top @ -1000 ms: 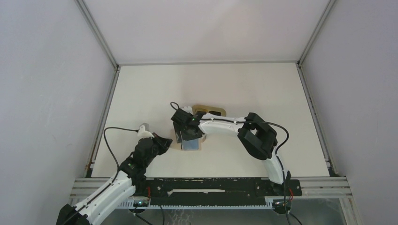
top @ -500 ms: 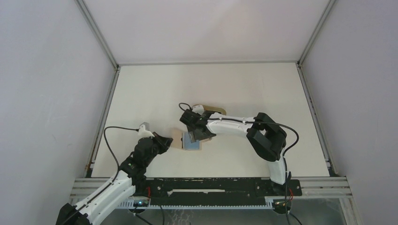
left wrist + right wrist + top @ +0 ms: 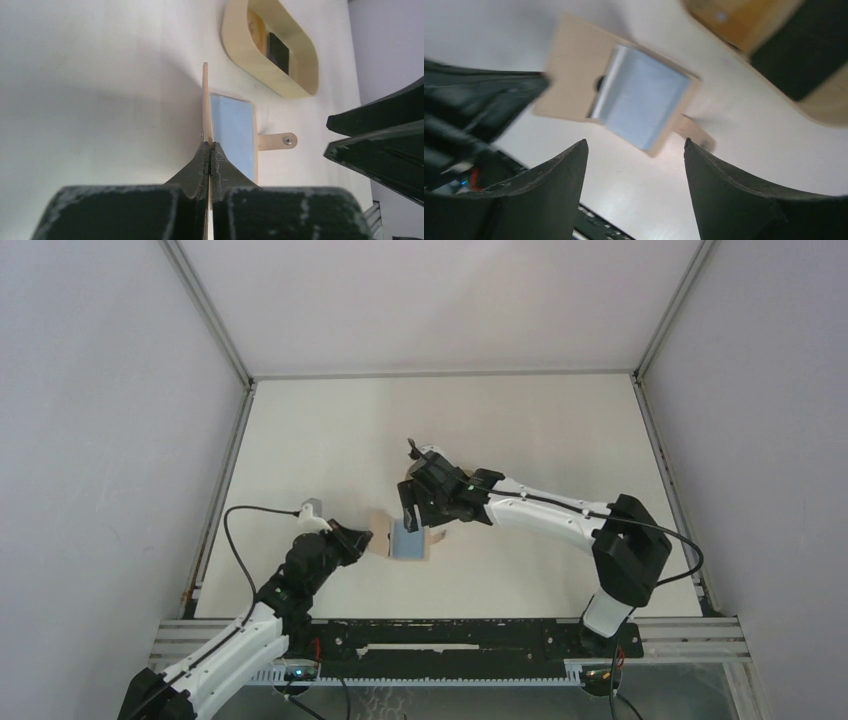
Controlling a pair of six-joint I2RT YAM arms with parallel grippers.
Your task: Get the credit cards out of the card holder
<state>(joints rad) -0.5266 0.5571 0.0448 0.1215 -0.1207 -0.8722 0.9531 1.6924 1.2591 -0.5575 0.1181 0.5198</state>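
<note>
Near the spread right tool [image 3: 634, 144], the left tool [image 3: 210, 146] pinches the card holder [image 3: 569, 75].

Matt tan leather-like card holder [image 3: 569, 75], smooth light blue plastic card [image 3: 644, 100], smooth wooden tray [image 3: 240, 47], grainy black fingers [image 3: 125, 212]

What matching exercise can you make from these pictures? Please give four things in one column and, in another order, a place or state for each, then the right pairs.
Things:
1. left pincer
2. right pincer
3. light blue card
4. black card

Places or states:
A. lies in the oval tray
B. open, holding nothing
C. shut on the raised flap of the card holder
D. lies on the open card holder

Right pairs: 1-C, 2-B, 3-D, 4-A
</note>
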